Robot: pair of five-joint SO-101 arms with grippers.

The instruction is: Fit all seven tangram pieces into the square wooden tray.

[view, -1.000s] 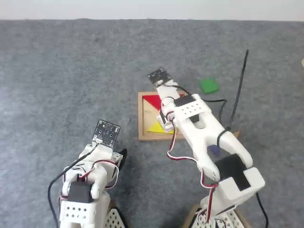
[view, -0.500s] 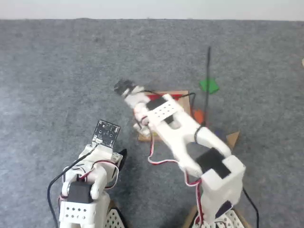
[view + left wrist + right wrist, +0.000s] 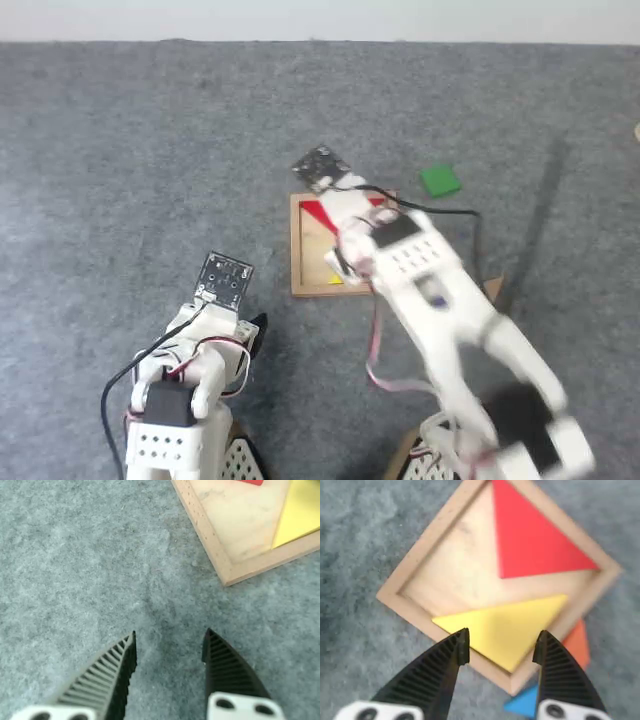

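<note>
Square wooden tray point(image 3: 297, 250) — centre of the high view, lying flat. Inside it: red triangle point(image 3: 530, 535) and yellow triangle point(image 3: 505, 625), both flat. Outside — green piece point(image 3: 440, 181) to its upper right; orange piece point(image 3: 577, 642) and blue piece point(image 3: 527, 705) just beside the rim.

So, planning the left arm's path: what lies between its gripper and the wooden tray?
Just bare grey carpet separates the left gripper from the wooden tray, as the left wrist view shows.

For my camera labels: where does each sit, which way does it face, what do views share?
High view: fixed overhead, looking down on table; both arms show.
Left wrist view: on left arm, facing down at tray corner; open left gripper shows.
Right wrist view: on right arm, over red triangle and yellow triangle; open right gripper shows.
Shared: all show the tray.
</note>
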